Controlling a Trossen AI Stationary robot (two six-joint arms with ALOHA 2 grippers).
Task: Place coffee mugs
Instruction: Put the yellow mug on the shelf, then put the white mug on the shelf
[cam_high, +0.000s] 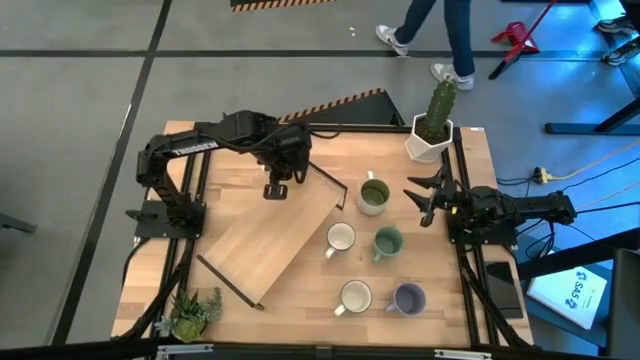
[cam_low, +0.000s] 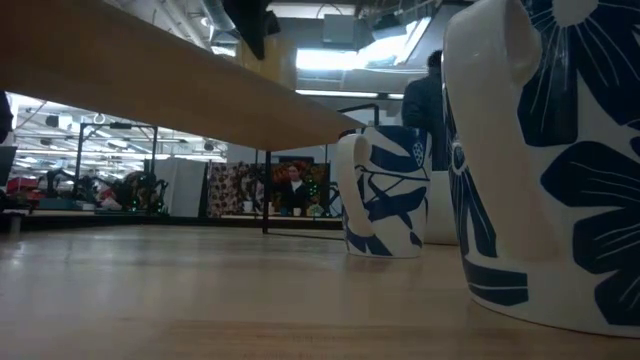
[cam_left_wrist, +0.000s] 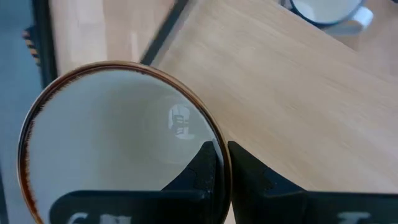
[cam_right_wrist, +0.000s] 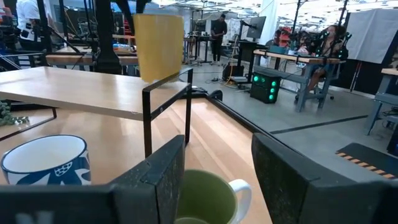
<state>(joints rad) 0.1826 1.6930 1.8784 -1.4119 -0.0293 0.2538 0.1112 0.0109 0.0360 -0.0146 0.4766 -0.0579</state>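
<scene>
L gripper (cam_left_wrist: 222, 163) pinches the brown-rimmed cream ceramic mug (cam_left_wrist: 118, 146) by its wall above the raised wooden shelf (cam_high: 275, 240); thin rim hold could slip, dropping it. R gripper (cam_high: 424, 197) waits agape.

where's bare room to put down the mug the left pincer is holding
The left pincer is shut on a cream mug above the raised shelf. The whole shelf top is bare. Also free: the table strip between the succulent and the white mug. Crowded: the right side, five mugs from the olive-lined mug to the lavender mug, by the open right pincer.
</scene>
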